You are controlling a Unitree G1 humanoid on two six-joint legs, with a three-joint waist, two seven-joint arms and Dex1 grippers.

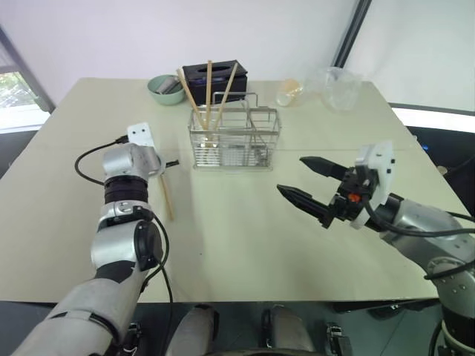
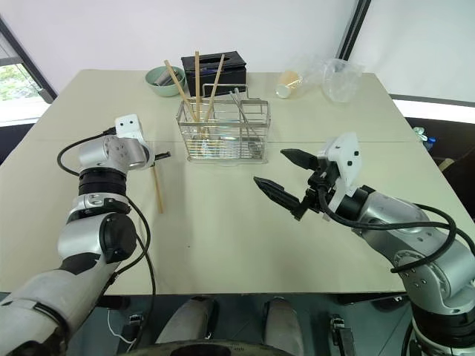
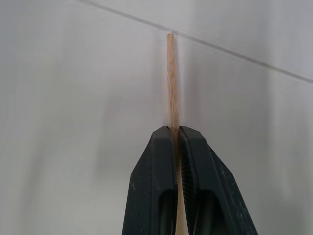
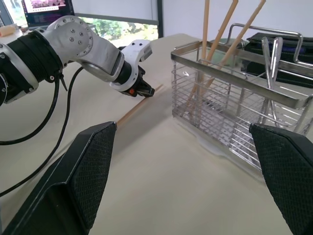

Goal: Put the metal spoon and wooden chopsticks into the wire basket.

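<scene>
One wooden chopstick (image 1: 166, 196) lies flat on the table, left of the wire basket (image 1: 236, 141). My left gripper (image 1: 172, 162) is shut on its far end, and the left wrist view shows the stick (image 3: 170, 78) pinched between the black fingers (image 3: 151, 186). Three more wooden chopsticks (image 1: 208, 89) stand leaning in the basket's left compartment. A thin metal piece (image 4: 270, 58) stands in the right compartment; I cannot tell if it is the metal spoon. My right gripper (image 1: 291, 174) hovers open and holds nothing, in front and to the right of the basket.
Behind the basket stand a black box (image 1: 215, 74) and a green bowl (image 1: 165, 87). A tipped paper cup (image 1: 289, 91) and a clear plastic container (image 1: 338, 87) sit at the back right. A black cable (image 1: 85, 159) loops beside my left wrist.
</scene>
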